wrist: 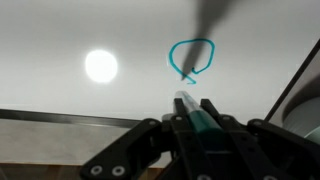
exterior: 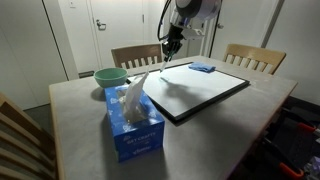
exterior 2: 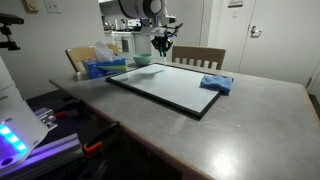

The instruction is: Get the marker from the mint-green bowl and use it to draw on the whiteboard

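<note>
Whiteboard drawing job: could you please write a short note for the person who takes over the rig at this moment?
Hand: shut on the marker, held above one corner of the whiteboard; the tip seems off the surface.
Mint-green bowl: on the table beside the board, near the tissue box; the marker is out of it.
Done: marker fetched, one teal loop drawn.
Left: more drawing if wanted.

The arm (exterior: 192,10) is showing white, rounded link housings with darker joint sections in both exterior views. The gripper (wrist: 190,122) is presenting black, angular finger linkages with a matte finish in the wrist view.
</note>
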